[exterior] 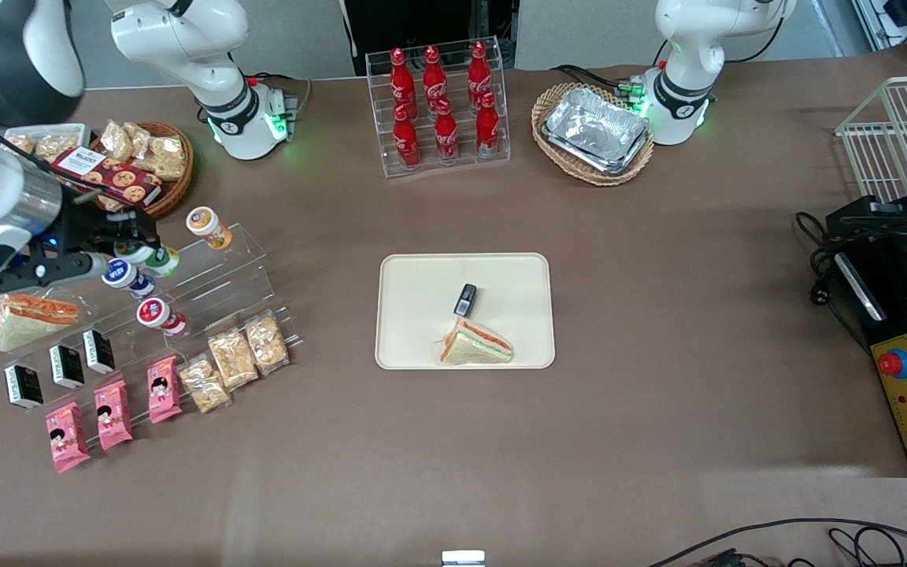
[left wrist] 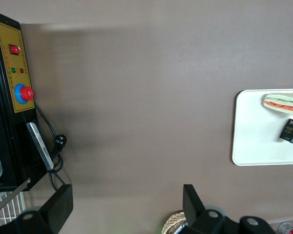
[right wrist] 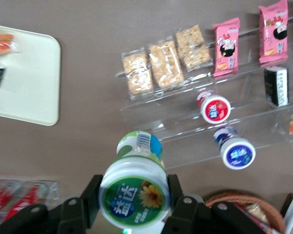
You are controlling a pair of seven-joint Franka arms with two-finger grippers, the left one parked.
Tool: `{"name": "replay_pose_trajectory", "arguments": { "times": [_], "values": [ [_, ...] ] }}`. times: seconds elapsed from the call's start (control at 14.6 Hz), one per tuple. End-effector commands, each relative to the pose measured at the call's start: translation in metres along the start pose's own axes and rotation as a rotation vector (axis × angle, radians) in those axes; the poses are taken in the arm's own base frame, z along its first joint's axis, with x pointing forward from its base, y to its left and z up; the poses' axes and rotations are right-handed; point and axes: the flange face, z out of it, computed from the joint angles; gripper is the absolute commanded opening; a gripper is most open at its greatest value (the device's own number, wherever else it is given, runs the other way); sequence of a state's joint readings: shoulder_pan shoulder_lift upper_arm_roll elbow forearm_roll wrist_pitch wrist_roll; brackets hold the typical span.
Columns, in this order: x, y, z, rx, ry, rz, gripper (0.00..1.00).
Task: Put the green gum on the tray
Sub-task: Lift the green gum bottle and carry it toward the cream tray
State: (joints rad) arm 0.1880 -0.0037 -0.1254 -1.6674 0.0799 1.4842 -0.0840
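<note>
**Green gum pinched in the gripper at the display shelf**

I see the right arm's gripper (exterior: 132,246) at the left edge of the front frame, over the clear acrylic tiered shelf (exterior: 209,287). Its 2 black fingers (right wrist: 90,197) press against the sides of the small white canister with the green round lid, the green gum (right wrist: 134,195), so the tool is pinching it. In the front view the green gum (exterior: 156,258) shows only partly under the fingers, just beside the blue-lidded canister (exterior: 121,274) and above the red-lidded canister (exterior: 156,313). The orange-lidded canister (exterior: 205,224) lies on the shelf's upper step.

The large flat cream-beige tray (exterior: 414,315) sits in the middle of the frame, well apart from the gripper. On it lie 1 wrapped triangular sandwich (exterior: 475,345) and 1 small black packet (exterior: 465,299).
</note>
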Motion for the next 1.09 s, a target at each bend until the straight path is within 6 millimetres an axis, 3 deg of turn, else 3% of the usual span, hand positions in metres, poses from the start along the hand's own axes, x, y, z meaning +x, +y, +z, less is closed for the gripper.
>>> {"name": "replay_pose_trajectory", "arguments": {
  "times": [0.0, 0.21, 0.34, 0.48, 0.68, 0.82, 1.03],
  "values": [
    [0.005, -0.052, -0.021, 0.032, -0.036, 0.066, 0.08],
    [0.001, -0.121, -0.015, 0.086, -0.059, 0.204, 0.08],
    [0.006, -0.179, 0.006, 0.067, -0.073, 0.252, 0.08],
    [0.015, -0.223, 0.03, 0.069, -0.046, 0.28, 0.08],
    [0.029, -0.259, 0.086, 0.053, -0.053, 0.296, 0.08],
    [0.025, -0.279, 0.132, 0.047, -0.036, 0.294, 0.09],
    [0.026, -0.295, 0.181, 0.032, -0.003, 0.303, 0.09]
  ]
}}
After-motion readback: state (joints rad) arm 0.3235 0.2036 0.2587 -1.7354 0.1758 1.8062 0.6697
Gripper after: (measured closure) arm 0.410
